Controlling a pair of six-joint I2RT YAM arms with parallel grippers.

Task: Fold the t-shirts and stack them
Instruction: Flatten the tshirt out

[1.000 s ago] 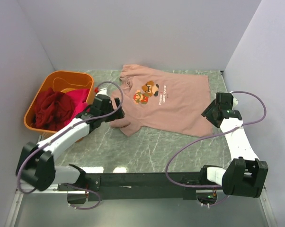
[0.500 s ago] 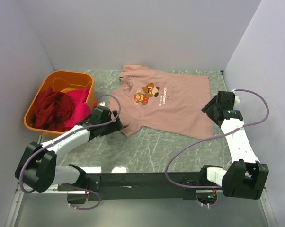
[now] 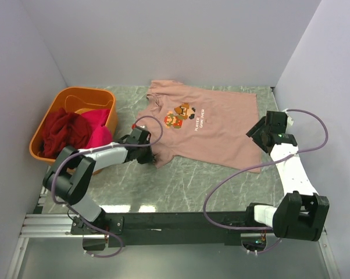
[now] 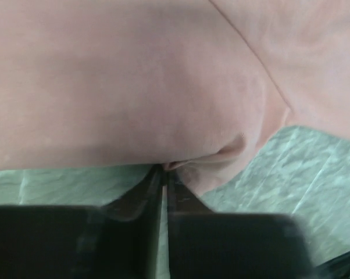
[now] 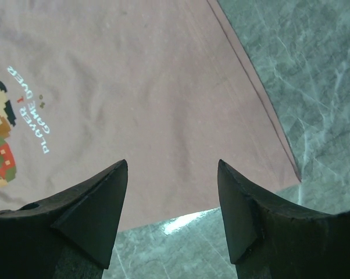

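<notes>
Green, marble-veined sheet covers your table [image 3: 186, 180], and plain pale walls [image 3: 163, 40] close it in on the left, back and right. An orange tub [image 3: 76, 94] sits at the far left of the surface; a dark red tee [image 3: 59, 132] and a magenta tee [image 3: 98, 132] are bunched inside it.

The pink t-shirt [image 3: 221, 131] lies spread flat, front up, across the far middle of the table, collar toward the tub and hem toward your right arm. Its pixel-art print [image 3: 178, 113] has white lettering beside it. The cloth is mostly smooth, with a few soft creases. The near sleeve [image 3: 159, 156] is rumpled.

Your left gripper [image 4: 164, 170] is at that near sleeve. Its fingers are drawn almost together, and a small fold of the pink cloth is pinched at their tips.

Your right gripper [image 5: 172, 165] hangs over the near hem corner [image 5: 282, 168]. Its jaws are spread wide and grip nothing.
</notes>
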